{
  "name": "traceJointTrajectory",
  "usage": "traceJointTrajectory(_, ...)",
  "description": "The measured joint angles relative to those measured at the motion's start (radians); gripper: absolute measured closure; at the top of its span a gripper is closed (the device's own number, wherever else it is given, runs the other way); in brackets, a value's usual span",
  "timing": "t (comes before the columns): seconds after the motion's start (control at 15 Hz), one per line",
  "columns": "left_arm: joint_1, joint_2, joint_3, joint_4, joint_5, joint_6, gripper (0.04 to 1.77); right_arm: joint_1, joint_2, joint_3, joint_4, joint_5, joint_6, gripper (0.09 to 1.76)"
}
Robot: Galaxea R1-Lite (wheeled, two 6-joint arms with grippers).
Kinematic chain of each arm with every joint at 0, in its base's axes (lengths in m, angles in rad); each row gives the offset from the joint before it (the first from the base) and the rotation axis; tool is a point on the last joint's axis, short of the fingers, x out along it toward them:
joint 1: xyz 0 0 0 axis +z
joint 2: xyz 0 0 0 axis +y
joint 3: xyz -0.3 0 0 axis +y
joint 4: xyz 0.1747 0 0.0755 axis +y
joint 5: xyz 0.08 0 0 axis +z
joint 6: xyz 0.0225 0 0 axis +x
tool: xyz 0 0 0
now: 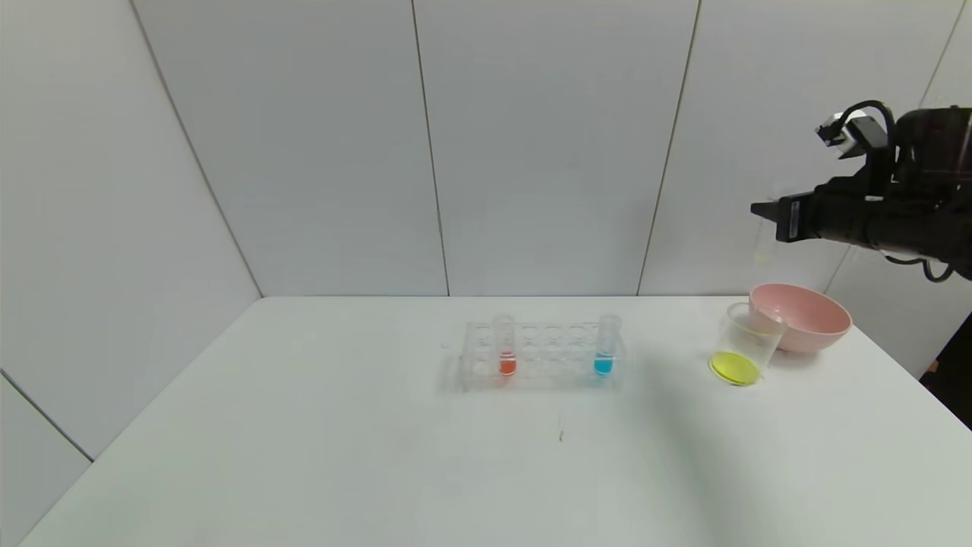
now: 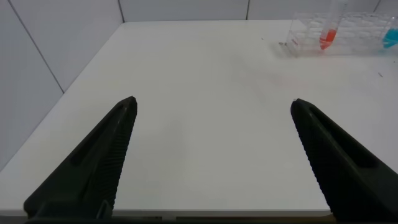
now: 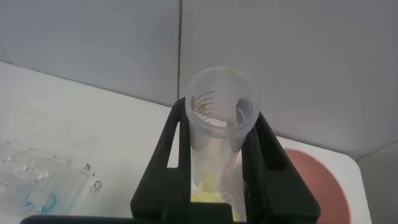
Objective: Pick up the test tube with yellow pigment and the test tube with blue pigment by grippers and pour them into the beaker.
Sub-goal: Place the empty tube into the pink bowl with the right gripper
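My right gripper (image 1: 763, 209) is high above the table's right side, over the beaker (image 1: 748, 343), and is shut on the test tube with yellow pigment (image 1: 762, 245). In the right wrist view the clear tube (image 3: 219, 134) sits between the two black fingers (image 3: 163, 162), almost drained, with some yellow at its lower end. The beaker holds a layer of yellow liquid. The test tube with blue pigment (image 1: 604, 346) stands upright at the right end of the clear rack (image 1: 543, 376). My left gripper (image 2: 212, 101) is open and empty over the bare near-left table.
A tube with red-orange liquid (image 1: 506, 346) stands toward the left end of the rack. A pink bowl (image 1: 803, 316) sits just behind and to the right of the beaker, near the table's right edge. White walls close off the back and left.
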Motion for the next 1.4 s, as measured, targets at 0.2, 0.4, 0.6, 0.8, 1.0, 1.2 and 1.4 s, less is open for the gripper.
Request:
traceJointTrajectory(0.2, 0.000, 0.000, 0.000, 0.000, 0.000, 0.000, 0.05, -0.051, -0.034, 0.215, -0.256, 0.001, 0.059, 1.32)
traceJointTrajectory(0.4, 0.000, 0.000, 0.000, 0.000, 0.000, 0.000, 0.05, -0.089, -0.028, 0.300, -0.342, 0.001, 0.084, 1.32)
traceJointTrajectory(0.6, 0.000, 0.000, 0.000, 0.000, 0.000, 0.000, 0.05, -0.114, 0.021, 0.259, -0.341, 0.000, 0.088, 1.32)
traceJointTrajectory(0.8, 0.000, 0.000, 0.000, 0.000, 0.000, 0.000, 0.05, -0.150, 0.137, 0.124, -0.334, -0.003, 0.106, 1.32)
traceJointTrajectory(1.0, 0.000, 0.000, 0.000, 0.000, 0.000, 0.000, 0.05, -0.183, 0.290, -0.065, -0.327, -0.004, 0.111, 1.32)
traceJointTrajectory(1.2, 0.000, 0.000, 0.000, 0.000, 0.000, 0.000, 0.05, -0.196, 0.411, -0.191, -0.299, -0.004, 0.113, 1.32)
traceJointTrajectory(1.4, 0.000, 0.000, 0.000, 0.000, 0.000, 0.000, 0.05, -0.198, 0.481, -0.235, -0.293, -0.004, 0.113, 1.32)
